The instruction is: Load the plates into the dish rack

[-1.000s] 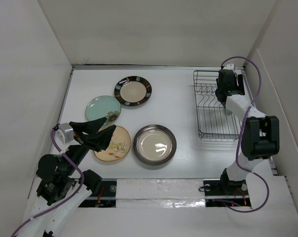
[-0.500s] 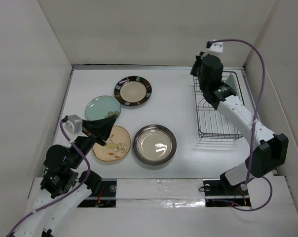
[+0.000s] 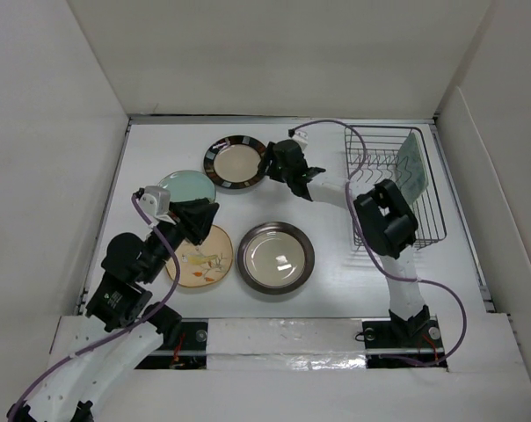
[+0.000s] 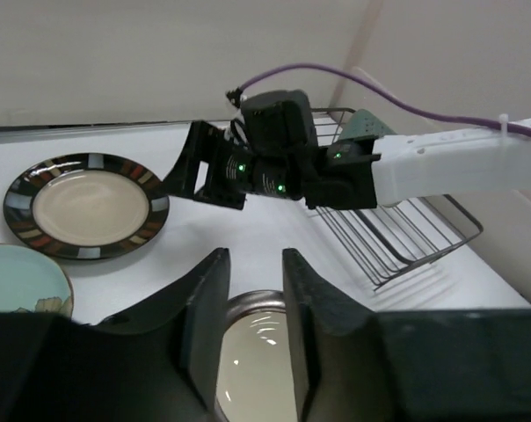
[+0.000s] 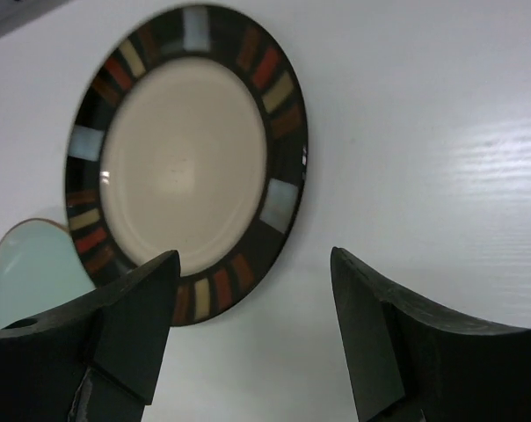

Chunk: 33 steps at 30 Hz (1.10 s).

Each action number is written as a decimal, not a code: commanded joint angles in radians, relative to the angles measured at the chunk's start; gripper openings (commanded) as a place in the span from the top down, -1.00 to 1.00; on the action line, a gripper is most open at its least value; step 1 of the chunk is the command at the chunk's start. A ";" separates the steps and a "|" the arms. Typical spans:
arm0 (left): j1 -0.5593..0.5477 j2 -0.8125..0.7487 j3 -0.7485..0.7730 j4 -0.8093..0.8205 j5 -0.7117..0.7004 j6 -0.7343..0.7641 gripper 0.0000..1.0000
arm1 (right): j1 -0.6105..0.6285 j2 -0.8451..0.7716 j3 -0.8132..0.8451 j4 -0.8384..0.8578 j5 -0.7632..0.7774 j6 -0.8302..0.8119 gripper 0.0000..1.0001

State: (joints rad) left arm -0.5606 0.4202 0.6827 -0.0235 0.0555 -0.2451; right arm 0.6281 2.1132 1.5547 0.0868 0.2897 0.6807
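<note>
The right gripper [image 5: 254,255] is held spread and empty, the brown-rimmed plate [image 5: 186,167] just ahead of its fingertips, likely for a rim pinch. The left gripper [image 4: 252,259] is narrowly parted and empty above the tan plate [image 3: 200,259]. The rack [image 3: 437,220] is well to the right of the right gripper.

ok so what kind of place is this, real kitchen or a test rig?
Most likely a lab test cell, not a kitchen: a white table boxed in by plain white walls, a left arm and right arm bolted at its near edge, plus loose plates and a wire dish rack.
</note>
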 commanded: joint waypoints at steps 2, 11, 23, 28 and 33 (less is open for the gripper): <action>0.005 0.026 -0.009 0.036 -0.034 0.013 0.37 | 0.004 0.059 0.073 0.110 -0.005 0.203 -0.50; 0.005 0.092 -0.009 0.030 -0.034 0.020 0.30 | -0.007 0.229 0.085 0.232 -0.151 0.420 -0.45; 0.005 0.097 -0.011 0.033 -0.088 0.032 0.30 | -0.019 0.278 -0.019 0.433 -0.161 0.668 0.56; 0.005 0.100 -0.011 0.039 -0.088 0.035 0.30 | 0.004 0.216 -0.036 0.417 -0.086 0.640 1.00; 0.005 0.082 -0.008 0.033 -0.100 0.038 0.30 | 0.039 0.096 -0.051 0.415 0.014 0.481 1.00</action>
State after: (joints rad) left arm -0.5606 0.5194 0.6792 -0.0277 -0.0269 -0.2226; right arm 0.6312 2.3470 1.5093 0.4622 0.2001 1.2976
